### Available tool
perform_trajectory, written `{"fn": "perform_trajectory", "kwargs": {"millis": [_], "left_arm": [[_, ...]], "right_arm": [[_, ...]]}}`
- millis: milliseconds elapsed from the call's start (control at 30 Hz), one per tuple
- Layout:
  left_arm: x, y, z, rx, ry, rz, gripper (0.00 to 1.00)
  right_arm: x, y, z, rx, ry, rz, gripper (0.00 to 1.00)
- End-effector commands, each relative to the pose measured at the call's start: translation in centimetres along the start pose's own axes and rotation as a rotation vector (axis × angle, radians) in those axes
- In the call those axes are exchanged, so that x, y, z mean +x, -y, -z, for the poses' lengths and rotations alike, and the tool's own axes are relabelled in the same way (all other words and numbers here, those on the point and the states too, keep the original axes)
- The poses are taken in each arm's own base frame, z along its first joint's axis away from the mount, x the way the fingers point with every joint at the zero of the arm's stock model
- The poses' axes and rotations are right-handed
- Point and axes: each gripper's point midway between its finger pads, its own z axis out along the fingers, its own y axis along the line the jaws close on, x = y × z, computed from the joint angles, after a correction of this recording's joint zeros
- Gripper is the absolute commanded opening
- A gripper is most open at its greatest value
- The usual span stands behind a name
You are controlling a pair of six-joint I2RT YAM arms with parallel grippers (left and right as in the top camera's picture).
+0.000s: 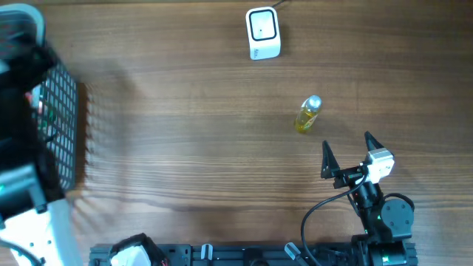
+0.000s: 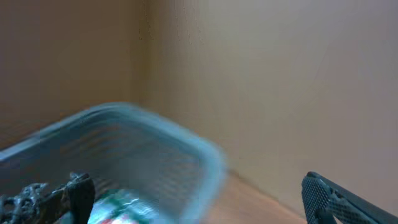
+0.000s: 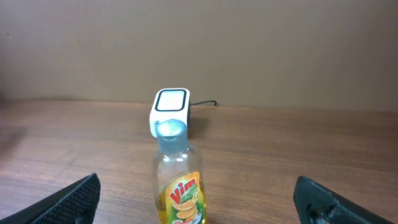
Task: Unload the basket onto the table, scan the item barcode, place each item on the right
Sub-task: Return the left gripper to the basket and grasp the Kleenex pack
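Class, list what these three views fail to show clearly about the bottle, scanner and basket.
1. Bottle barcode: overhead, too small; right wrist shows only the front label, base cut off by the bottom edge.
2. Scanner: right wrist, its lower part hidden behind the bottle cap.
3. Basket contents: left wrist, blurred; overhead, mostly covered by the left arm.

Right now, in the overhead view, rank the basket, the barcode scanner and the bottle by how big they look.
1. Basket: largest, though only partly in view.
2. Barcode scanner: clearly smaller.
3. Bottle: smallest; it stands upright, so this view foreshortens it.
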Motion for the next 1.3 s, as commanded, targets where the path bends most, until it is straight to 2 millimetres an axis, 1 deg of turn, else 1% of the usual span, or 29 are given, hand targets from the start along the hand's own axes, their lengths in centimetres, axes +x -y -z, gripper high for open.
{"fn": "perform_trajectory", "kwargs": {"millis": [0, 33, 100, 167, 200, 233, 267, 333, 433, 533, 667, 700, 767, 800, 867, 900, 933, 967, 1100, 1167, 1233, 1267], "left_arm": [[2.7, -6.9, -2.6, -0.156, -0.107, 0.145, 1.0], [4.7, -8.6, -4.0, -0.156, -0.181, 0.201, 0.98], [8.2, -10.5, -5.9, -0.153, -0.302, 0.272, 0.96], [11.5, -11.5, -7.4, -0.146, -0.412, 0.296, 0.97], [13.8, -11.8, -8.2, -0.141, -0.486, 0.294, 1.0], [16.6, -12.4, -8.9, -0.154, -0.57, 0.294, 1.0], [18.6, -12.8, -9.4, -0.165, -0.629, 0.301, 1.0], [21.7, -13.5, -10.1, -0.185, -0.715, 0.32, 1.0], [24.2, -14.1, -11.1, -0.195, -0.772, 0.326, 1.0], [24.6, -14.3, -11.6, -0.185, -0.771, 0.302, 1.0], [24.2, -14.3, -12.0, -0.189, -0.748, 0.317, 1.0], [23.6, -14.4, -12.1, -0.192, -0.74, 0.324, 1.0], [21.1, -14.3, -12.3, -0.199, -0.711, 0.313, 1.0], [19.5, -14.4, -12.4, -0.212, -0.693, 0.303, 1.0], [14.8, -14.3, -12.3, -0.242, -0.655, 0.281, 1.0], [13.5, -14.2, -12.3, -0.245, -0.658, 0.281, 1.0], [13.1, -14.1, -12.2, -0.252, -0.68, 0.284, 1.0], [13.3, -14.1, -12.3, -0.256, -0.716, 0.282, 1.0], [18.8, -14.6, -12.4, -0.284, -0.914, 0.299, 1.0], [20.9, -14.7, -12.4, -0.294, -0.982, 0.308, 1.0], [22.1, -14.9, -12.7, -0.301, -1.011, 0.316, 1.0], [22.3, -14.9, -12.8, -0.302, -1.017, 0.317, 1.0]], "right_arm": [[-0.1, -0.1, 0.0, -0.009, 0.004, -0.003, 1.0], [-0.1, -0.1, 0.0, -0.009, 0.004, -0.003, 1.0], [-0.1, -0.1, 0.0, -0.009, 0.005, -0.003, 1.0], [-0.1, -0.1, 0.0, -0.009, 0.005, -0.003, 1.0], [-0.1, -0.1, 0.0, -0.009, 0.004, -0.003, 1.0], [-0.1, -0.1, 0.0, -0.009, 0.004, -0.003, 1.0], [-0.1, -0.1, 0.0, -0.009, 0.004, -0.003, 1.0], [-0.1, -0.1, 0.0, -0.009, 0.004, -0.003, 1.0], [-0.1, -0.1, 0.0, -0.009, 0.004, -0.003, 1.0], [-0.1, -0.1, 0.0, -0.009, 0.005, -0.003, 1.0], [-0.1, -0.1, 0.0, -0.009, 0.004, -0.003, 1.0], [-0.1, -0.1, 0.0, -0.009, 0.004, -0.003, 1.0], [-0.1, -0.1, 0.0, -0.009, 0.004, -0.003, 1.0], [-0.1, -0.1, 0.0, -0.009, 0.005, -0.003, 1.0], [-0.1, -0.1, 0.0, -0.009, 0.004, -0.003, 1.0], [-0.1, -0.1, 0.0, -0.009, 0.005, -0.003, 1.0], [-0.1, -0.1, 0.0, -0.009, 0.004, -0.003, 1.0], [-0.1, -0.1, 0.0, -0.009, 0.005, -0.003, 1.0], [-0.1, -0.1, 0.0, -0.009, 0.004, -0.003, 1.0], [-0.1, -0.1, 0.0, -0.009, 0.004, -0.003, 1.0], [-0.1, -0.1, 0.0, -0.009, 0.004, -0.004, 1.0], [-0.1, -0.1, 0.0, -0.009, 0.005, -0.003, 1.0]]}}
